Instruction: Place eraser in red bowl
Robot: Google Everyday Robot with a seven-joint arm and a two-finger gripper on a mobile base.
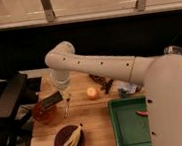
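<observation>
The eraser (51, 100), a flat dark block, hangs tilted over the right rim of the small red bowl (41, 114) at the left of the wooden table. My gripper (58, 94) comes down from the white arm that reaches in from the right. It is shut on the eraser's right end and holds it just above the bowl. The gripper's body hides most of the fingers.
A dark purple plate with pale peel (70, 139) sits at the front. A green tray (129, 128) holding a thin red stick (142, 113) is at the right. A yellow-orange ball (91, 92), dark items (101, 81) and a thin stick (67, 106) lie mid-table. A black chair (7, 98) stands to the left.
</observation>
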